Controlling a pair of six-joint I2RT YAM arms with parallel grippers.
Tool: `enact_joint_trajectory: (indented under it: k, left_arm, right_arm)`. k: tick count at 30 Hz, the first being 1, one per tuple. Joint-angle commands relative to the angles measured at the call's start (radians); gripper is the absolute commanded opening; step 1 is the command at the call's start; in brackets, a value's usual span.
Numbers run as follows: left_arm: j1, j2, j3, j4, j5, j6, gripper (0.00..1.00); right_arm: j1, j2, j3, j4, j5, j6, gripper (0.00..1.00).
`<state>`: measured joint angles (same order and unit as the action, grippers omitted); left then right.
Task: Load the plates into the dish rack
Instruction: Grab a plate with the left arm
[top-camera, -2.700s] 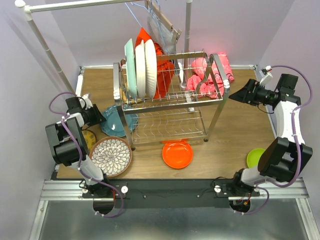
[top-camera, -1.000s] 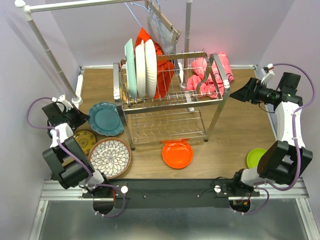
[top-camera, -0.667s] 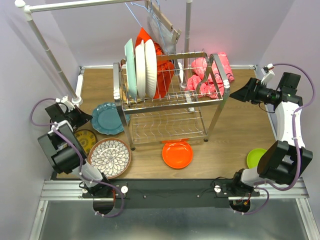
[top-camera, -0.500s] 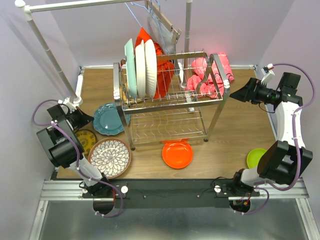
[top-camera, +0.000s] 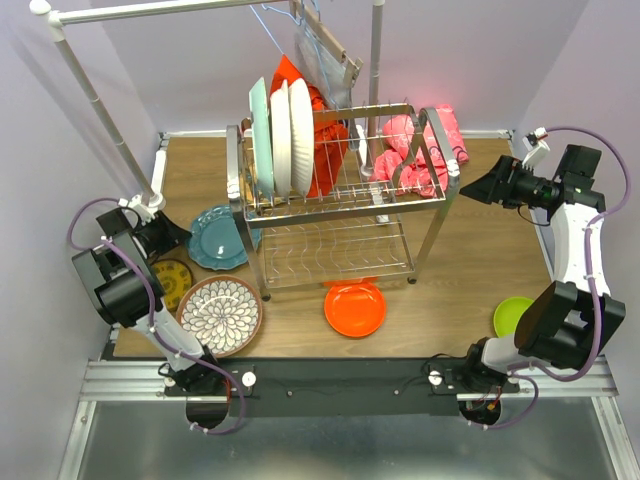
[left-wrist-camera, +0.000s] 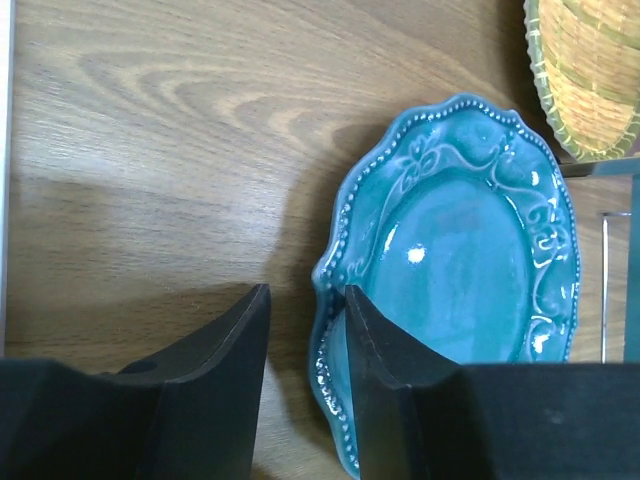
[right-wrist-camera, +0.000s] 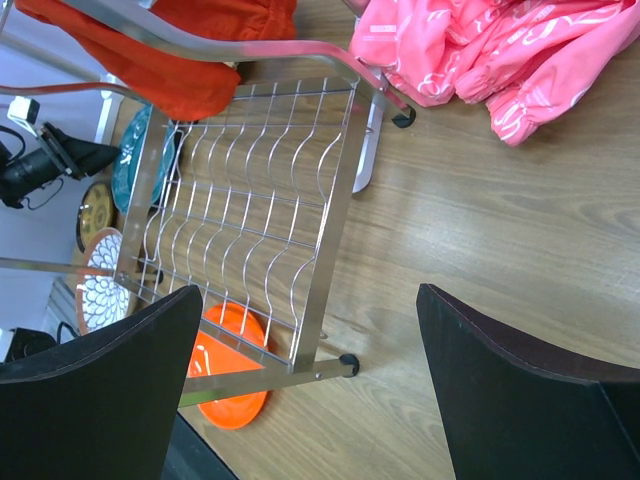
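A teal plate (top-camera: 220, 236) lies flat on the table left of the dish rack (top-camera: 340, 205). My left gripper (top-camera: 172, 234) is at its left rim. In the left wrist view the left gripper (left-wrist-camera: 305, 295) is open astride the teal plate's (left-wrist-camera: 470, 260) beaded rim, one finger over the plate, the other clear of it. Mint (top-camera: 260, 135) and two white plates (top-camera: 298, 135) stand upright in the upper shelf. Orange (top-camera: 355, 308), floral (top-camera: 221, 313), small yellow (top-camera: 172, 280) and lime (top-camera: 512, 315) plates lie on the table. My right gripper (top-camera: 470, 188) hovers wide open and empty beside the rack's right end.
A white clothes rail (top-camera: 100, 100) with hangers (top-camera: 320, 45) stands behind the rack. A red cloth (top-camera: 322, 135) and a pink cloth (top-camera: 420, 145) lie behind it. A rack leg (left-wrist-camera: 600, 168) is close past the teal plate. The right wrist view shows the rack (right-wrist-camera: 250, 230) and orange plate (right-wrist-camera: 235, 370).
The left gripper slid left to the teal plate's rim and went from shut to open around it; the plate shifted slightly away from the rack. The right arm has stayed still.
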<state>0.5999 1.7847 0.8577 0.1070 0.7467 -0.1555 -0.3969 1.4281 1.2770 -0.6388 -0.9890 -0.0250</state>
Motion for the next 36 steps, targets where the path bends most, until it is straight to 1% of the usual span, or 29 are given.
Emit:
enact_joint_trajectory:
  k: [1,3,5,6,9,14,23,25,26,27,29,30,33,36]
  left_arm:
    - [0.001,0.012,0.023,-0.075,-0.064,0.054,0.48]
    - [0.001,0.001,0.014,-0.082,-0.06,0.053,0.5]
    - [0.0,0.002,0.003,-0.087,-0.044,0.056,0.51]
    - [0.0,0.008,0.0,-0.089,-0.008,0.056,0.51]
    - [-0.014,0.019,-0.003,-0.098,0.04,0.059,0.51]
    - [-0.046,0.025,0.001,-0.135,0.071,0.068,0.52]
    - [-0.054,0.013,-0.006,-0.162,0.085,0.071,0.52]
    - [-0.057,0.012,-0.008,-0.162,0.08,0.07,0.48]
    - [-0.057,0.012,-0.008,-0.162,0.082,0.071,0.44]
    - [-0.058,0.004,-0.005,-0.162,0.086,0.071,0.33]
    - [-0.058,-0.007,0.0,-0.164,0.098,0.074,0.21]
    - [-0.057,-0.024,0.009,-0.168,0.111,0.074,0.11]
    - [-0.058,-0.069,0.018,-0.178,0.126,0.071,0.0]
    - [-0.054,-0.126,0.017,-0.181,0.12,0.059,0.0]
  right_arm:
    - [-0.002,0.006,0.007,-0.015,0.01,-0.003,0.97]
    - [-0.002,0.008,0.007,-0.015,0.007,-0.001,0.97]
    - [-0.002,0.009,0.007,-0.013,0.006,-0.003,0.97]
    - [-0.002,0.014,0.012,-0.013,0.004,-0.004,0.97]
    - [-0.002,0.014,0.016,-0.013,0.001,-0.006,0.97]
    - [-0.003,0.015,0.021,-0.013,-0.002,-0.01,0.97]
    - [-0.002,0.014,0.015,-0.012,-0.014,-0.009,0.97]
    - [-0.002,0.014,0.016,-0.013,-0.014,-0.009,0.97]
    - [-0.002,0.012,0.018,-0.013,-0.014,-0.009,0.97]
    - [-0.003,0.014,0.019,-0.013,-0.016,-0.009,0.97]
    - [-0.003,0.012,0.024,-0.013,-0.017,-0.007,0.97]
    - [-0.002,0.012,0.024,-0.013,-0.019,-0.006,0.97]
    - [-0.002,0.012,0.033,-0.013,-0.026,-0.003,0.97]
    - [-0.002,0.012,0.047,-0.015,-0.03,0.0,0.97]
